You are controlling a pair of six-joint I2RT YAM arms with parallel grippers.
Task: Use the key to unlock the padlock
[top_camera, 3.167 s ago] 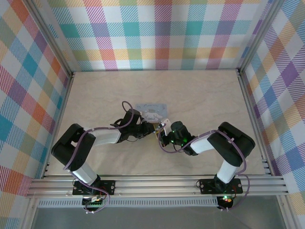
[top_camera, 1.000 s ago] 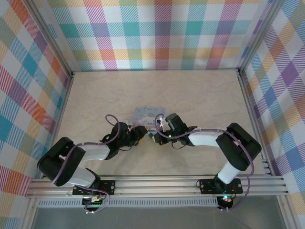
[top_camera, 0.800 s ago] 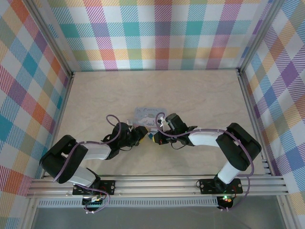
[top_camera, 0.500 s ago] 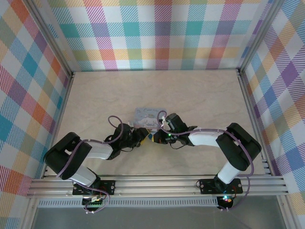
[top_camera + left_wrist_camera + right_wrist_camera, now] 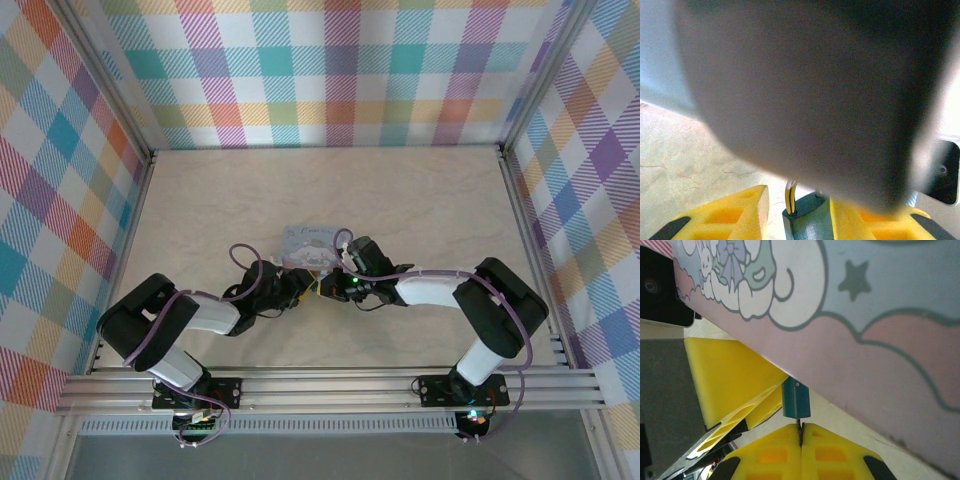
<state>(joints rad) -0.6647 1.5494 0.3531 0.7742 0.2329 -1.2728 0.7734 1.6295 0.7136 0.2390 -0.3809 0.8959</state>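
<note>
The pale worktop (image 5: pixel 420 200) is carrying the pastel cartoon tin (image 5: pixel 315 240), which is lying near its middle. Both arms are reaching in low and meeting at the tin's near edge, the left arm (image 5: pixel 200 315) from one side and the right arm (image 5: pixel 440 290) from the other.

The left hand (image 5: pixel 303 286) is sitting with its yellow fingers (image 5: pixel 730 385) spread to either side of the padlock (image 5: pixel 796 400). In the left wrist view one finger is lying against the teal body while a sliver of gap is showing at the other, so it is bracketing the lock rather than clearly pinching it. The right hand (image 5: pixel 801 436) is pressing its fingertips together on the key (image 5: pixel 800 429), a thin dark blade sticking up from between them.

The padlock is hanging just beside the tin's lower edge, between the two hands and touching the left fingers. The key's tip is meeting the underside of the teal body, apparently at the keyhole. How deep it is sitting cannot be told.

The thin shackle (image 5: pixel 789 192) is rising from the body, and its upper part is blurred out, so whether it is seated or loose is unclear.

Judging by this, the lock is being steadied and the key is being presented or entered. Seating it fully, turning it and freeing the shackle are looking like the steps left.
</note>
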